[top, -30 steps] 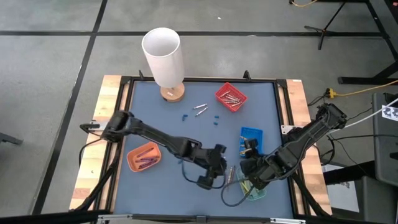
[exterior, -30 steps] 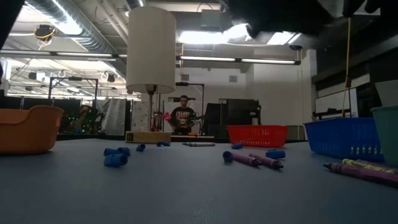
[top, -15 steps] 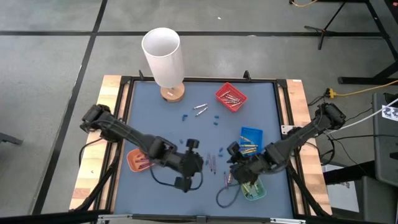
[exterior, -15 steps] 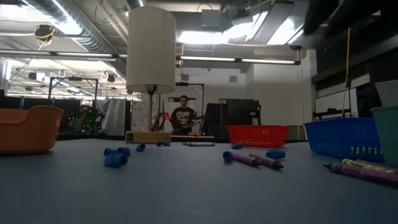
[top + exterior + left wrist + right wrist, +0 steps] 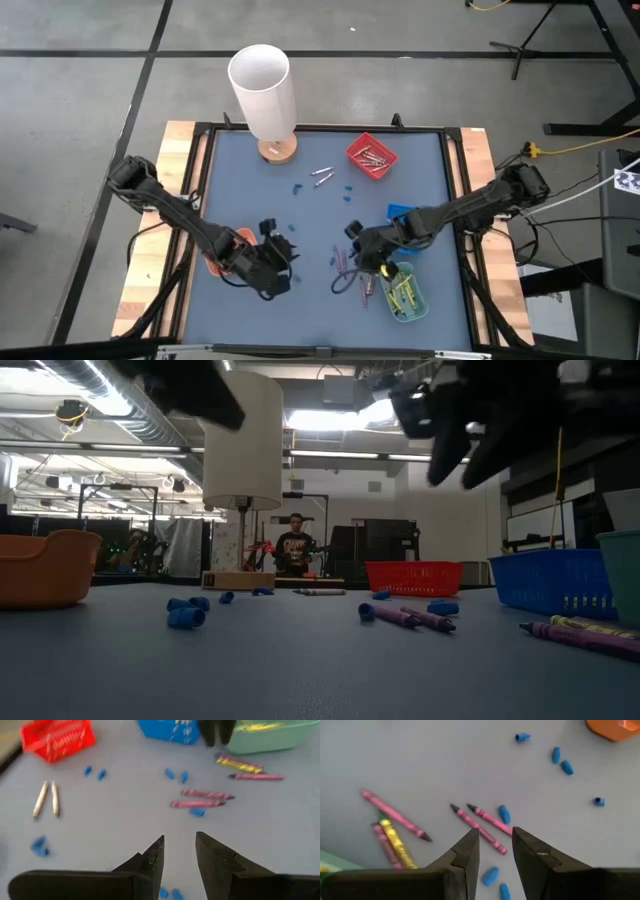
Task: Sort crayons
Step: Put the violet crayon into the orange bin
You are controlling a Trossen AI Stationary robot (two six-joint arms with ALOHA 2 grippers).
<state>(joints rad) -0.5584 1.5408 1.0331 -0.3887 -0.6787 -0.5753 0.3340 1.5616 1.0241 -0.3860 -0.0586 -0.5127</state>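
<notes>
**Both grippers empty above the mat**

You have the left gripper (image 5: 283, 262) hanging over the mat (image 5: 300, 220) just beside the orange tray (image 5: 222, 250), at the table's left front. Its fingers (image 5: 150, 862) stand a little apart with nothing between them. Your right gripper (image 5: 358, 240) hovers near the middle of the mat, close to the blue tray (image 5: 405, 212); its fingers (image 5: 465, 852) are also slightly parted and hold nothing.

Right beside that gripper you can see two purple-pink crayons (image 5: 480, 824) lying side by side on the mat, with small blue bits (image 5: 504, 814) scattered round them. A little farther on, toward the green tray (image 5: 408, 296), lie more loose crayons (image 5: 395, 832), pink and yellow together, touching one another. The green tray already holds yellow crayons (image 5: 403, 294).

Toward the back of the table you have two silver-grey crayons (image 5: 321, 173) lying close together, between the lamp (image 5: 264, 95) and the red tray (image 5: 371, 157), which holds more silver sticks. In the low view a person (image 5: 294, 548) stands in the room far beyond the table.
</notes>
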